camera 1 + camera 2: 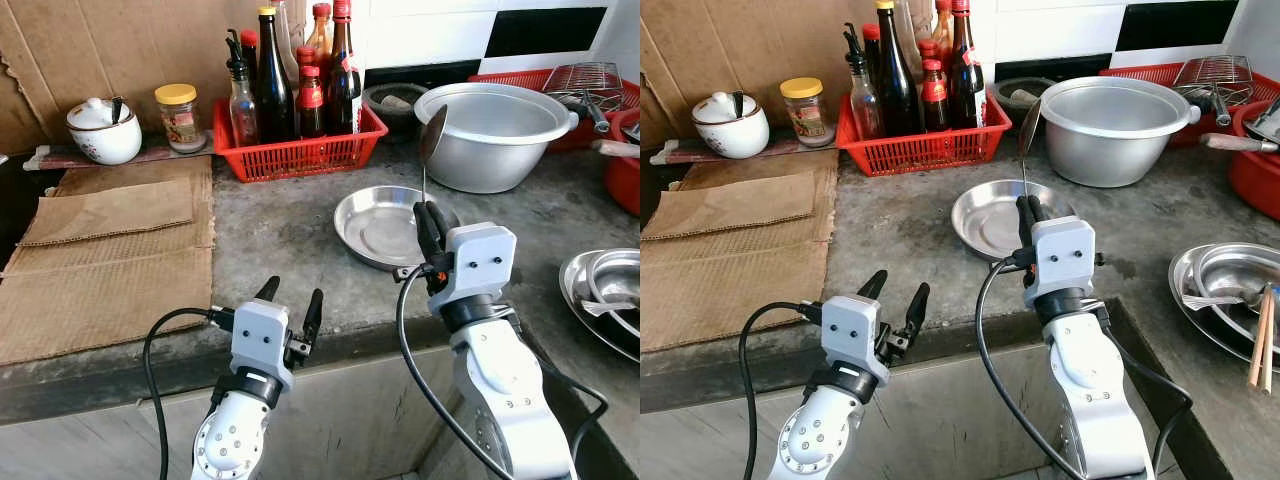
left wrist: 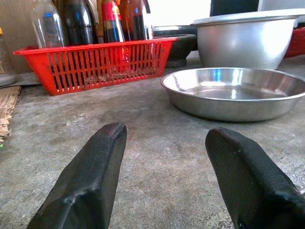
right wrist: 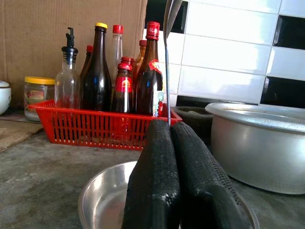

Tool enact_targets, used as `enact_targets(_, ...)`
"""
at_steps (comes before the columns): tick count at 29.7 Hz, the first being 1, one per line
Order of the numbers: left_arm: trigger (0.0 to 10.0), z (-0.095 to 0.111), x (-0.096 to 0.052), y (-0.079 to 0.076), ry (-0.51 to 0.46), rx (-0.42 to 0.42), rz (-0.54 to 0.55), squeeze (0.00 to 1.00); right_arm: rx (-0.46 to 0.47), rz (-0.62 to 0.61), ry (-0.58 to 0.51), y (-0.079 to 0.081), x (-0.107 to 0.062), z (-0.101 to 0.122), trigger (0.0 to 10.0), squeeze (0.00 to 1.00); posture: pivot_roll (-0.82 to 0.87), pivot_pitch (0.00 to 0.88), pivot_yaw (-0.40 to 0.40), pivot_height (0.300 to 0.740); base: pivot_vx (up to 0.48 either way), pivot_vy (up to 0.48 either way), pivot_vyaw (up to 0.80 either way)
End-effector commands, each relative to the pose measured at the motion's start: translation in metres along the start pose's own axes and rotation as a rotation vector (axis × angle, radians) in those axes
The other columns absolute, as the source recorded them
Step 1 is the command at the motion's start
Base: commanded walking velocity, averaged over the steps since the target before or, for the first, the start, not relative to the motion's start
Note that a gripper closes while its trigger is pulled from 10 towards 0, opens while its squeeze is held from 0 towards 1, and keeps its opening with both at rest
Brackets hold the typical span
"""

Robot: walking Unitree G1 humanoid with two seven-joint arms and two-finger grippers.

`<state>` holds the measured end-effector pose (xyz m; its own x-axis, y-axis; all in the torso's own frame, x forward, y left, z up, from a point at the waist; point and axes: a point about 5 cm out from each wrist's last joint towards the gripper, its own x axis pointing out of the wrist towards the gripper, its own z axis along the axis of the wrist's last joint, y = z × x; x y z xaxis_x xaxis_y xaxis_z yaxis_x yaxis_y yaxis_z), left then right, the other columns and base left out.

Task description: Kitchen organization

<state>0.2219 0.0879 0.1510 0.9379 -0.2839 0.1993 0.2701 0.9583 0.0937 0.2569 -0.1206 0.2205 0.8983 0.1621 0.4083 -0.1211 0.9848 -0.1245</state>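
My right gripper (image 1: 432,218) is shut on the thin handle of a metal ladle (image 1: 431,135), which stands upright over the shallow steel plate (image 1: 372,232). The ladle's bowl is up by the rim of the big aluminium pot (image 1: 490,135). In the right wrist view the fingers (image 3: 152,181) press together around the ladle handle (image 3: 167,71). My left gripper (image 1: 292,300) is open and holds nothing, low at the counter's front edge, left of the plate. Its two fingers (image 2: 90,181) stand wide apart above the concrete, facing the plate (image 2: 233,93).
A red basket (image 1: 300,155) of sauce bottles stands at the back. Left of it are a yellow-lidded jar (image 1: 178,115) and a white lidded pot (image 1: 103,130). Cardboard (image 1: 110,250) covers the left counter. Stacked steel dishes (image 1: 600,290) and chopsticks (image 1: 1260,350) lie at the right.
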Motion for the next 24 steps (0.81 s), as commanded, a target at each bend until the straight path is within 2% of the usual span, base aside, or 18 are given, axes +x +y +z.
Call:
enact_targets(1, 10.0, 0.0058, 0.0002, -0.0006, -0.023, 0.009, -0.001, 0.0, 0.01, 0.0, -0.028, -0.0007, 0.0025, 0.0041, 0.0, 0.0, 0.03, 0.061, -0.015, 0.74, -0.262, 0.0, 0.0)
enact_targets(9, 10.0, 0.0058, 0.0011, -0.0008, -0.023, 0.015, -0.004, 0.0, 0.02, 0.007, -0.046, 0.0007, 0.0079, 0.0073, 0.0, 0.0, 0.03, 0.061, -0.016, 0.74, -0.278, 0.0, 0.0)
enact_targets(24, 10.0, 0.0032, 0.0009, -0.0013, -0.012, 0.017, -0.01, 0.0, 0.022, 0.008, -0.023, 0.0023, 0.0069, 0.0024, 0.0, 0.0, 0.03, 0.055, -0.014, 0.74, -0.324, 0.0, 0.0)
